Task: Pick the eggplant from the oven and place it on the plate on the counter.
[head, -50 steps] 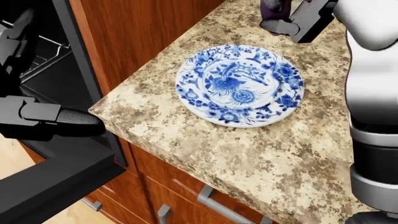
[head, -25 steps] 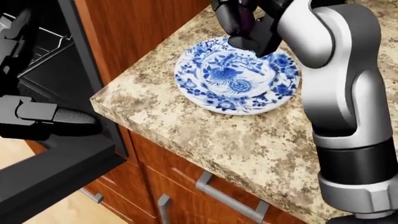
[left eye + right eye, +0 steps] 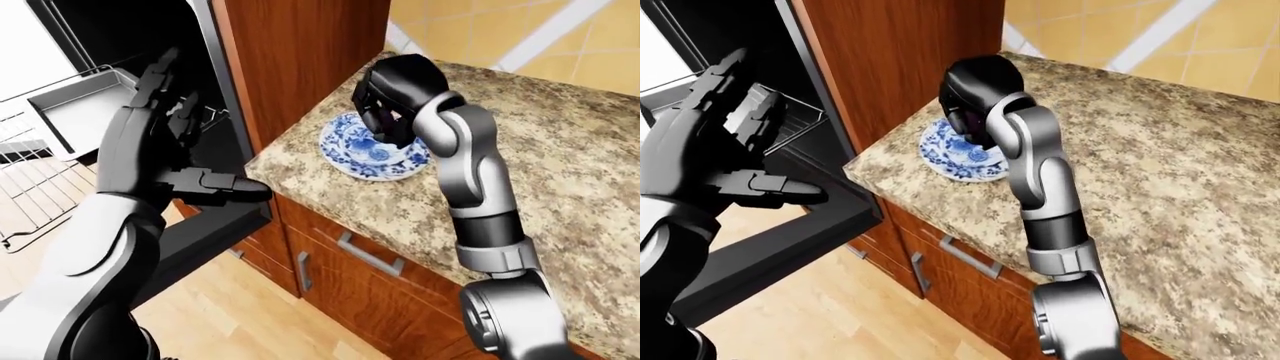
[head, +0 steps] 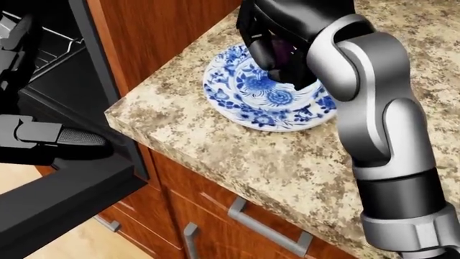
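A blue-and-white patterned plate (image 4: 253, 102) lies on the speckled granite counter (image 4: 237, 162) near its corner. My right hand (image 4: 276, 51) hangs palm-down over the plate's upper part, its black fingers (image 4: 260, 54) curled round a dark purple eggplant (image 4: 285, 52) of which only a sliver shows. The hand hides most of the eggplant, so whether it touches the plate is unclear. My left hand (image 3: 170, 142) stands open with spread fingers in front of the open oven (image 3: 120, 45), holding nothing.
The oven door (image 4: 64, 199) hangs open at the left, with a wire rack (image 3: 30, 195) and a metal tray (image 3: 85, 105) pulled out. Wooden cabinet panels (image 3: 300, 45) stand beside the oven. Drawers with grey handles (image 4: 266, 229) sit under the counter, above a wooden floor (image 3: 250, 330).
My right hand with the eggplant has come down and leftward from the counter beyond the plate to directly over the plate. The left hand has barely moved.
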Robot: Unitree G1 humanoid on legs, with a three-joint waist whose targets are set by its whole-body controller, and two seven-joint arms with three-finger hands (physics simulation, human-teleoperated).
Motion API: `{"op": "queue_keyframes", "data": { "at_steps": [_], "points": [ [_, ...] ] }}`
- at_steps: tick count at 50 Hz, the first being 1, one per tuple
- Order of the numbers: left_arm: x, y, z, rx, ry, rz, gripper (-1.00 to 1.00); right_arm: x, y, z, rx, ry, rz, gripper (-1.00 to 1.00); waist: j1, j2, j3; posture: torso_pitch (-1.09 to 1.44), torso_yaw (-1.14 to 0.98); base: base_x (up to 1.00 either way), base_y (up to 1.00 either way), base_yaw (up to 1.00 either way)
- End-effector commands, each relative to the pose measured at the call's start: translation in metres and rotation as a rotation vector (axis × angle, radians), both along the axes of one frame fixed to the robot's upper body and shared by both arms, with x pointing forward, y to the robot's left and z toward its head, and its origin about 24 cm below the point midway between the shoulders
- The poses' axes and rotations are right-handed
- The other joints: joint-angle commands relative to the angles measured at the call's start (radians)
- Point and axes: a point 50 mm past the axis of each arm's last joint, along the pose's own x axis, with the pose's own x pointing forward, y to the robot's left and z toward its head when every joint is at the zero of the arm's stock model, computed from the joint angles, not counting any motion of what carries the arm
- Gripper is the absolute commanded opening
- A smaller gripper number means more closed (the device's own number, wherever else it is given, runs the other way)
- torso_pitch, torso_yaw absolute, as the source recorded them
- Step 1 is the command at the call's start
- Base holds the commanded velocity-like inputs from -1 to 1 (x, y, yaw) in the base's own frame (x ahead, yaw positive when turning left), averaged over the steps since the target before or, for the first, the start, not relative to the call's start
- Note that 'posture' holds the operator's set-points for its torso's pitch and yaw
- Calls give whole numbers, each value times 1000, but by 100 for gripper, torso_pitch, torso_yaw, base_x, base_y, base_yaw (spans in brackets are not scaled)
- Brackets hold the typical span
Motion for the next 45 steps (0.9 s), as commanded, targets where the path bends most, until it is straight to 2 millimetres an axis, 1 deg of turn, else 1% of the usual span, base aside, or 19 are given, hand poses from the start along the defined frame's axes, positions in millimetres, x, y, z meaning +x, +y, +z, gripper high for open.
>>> {"op": "queue_keyframes", "data": {
  "at_steps": [1,8,9,10,12,15,19,27,34,38,45],
  "points": [
    [-4,1,12,4,-77,6,100,-7,1,23,16,-107,9,-100,0,2,-30,0,0,0,0,0],
    [-2,2,9,3,-76,6,100,0,1,17,22,-103,-1,-96,0,2,-31,0,0,0,0,0],
    [-2,2,9,3,-76,6,100,1,1,18,29,-109,-2,-91,0,2,-32,0,0,0,0,0],
    [-2,2,9,3,-77,6,100,2,1,18,34,-109,-2,-80,0,2,-33,0,0,0,0,0],
    [-3,2,8,3,-76,6,100,2,2,18,40,-112,1,-71,-1,2,-33,0,0,0,0,0],
    [-3,2,8,3,-77,5,100,3,4,15,45,-106,4,-67,0,2,-32,0,0,0,0,0],
    [-4,2,9,2,-76,7,100,6,6,12,49,-100,6,-55,-1,2,-31,0,0,0,0,0],
    [-5,2,10,1,-77,7,100,9,7,3,42,-85,2,-51,-1,2,-30,0,0,0,0,0],
    [-5,3,9,1,-75,9,100,17,7,-12,37,-55,-8,-48,-2,3,-31,0,0,0,0,0],
    [-4,3,8,2,-74,9,100,17,8,-18,32,-34,-11,-35,0,3,-31,0,0,0,0,0],
    [-3,3,8,4,-74,8,100,19,6,-23,27,-21,-15,-21,1,2,-33,0,0,0,0,0]
  ]
}}
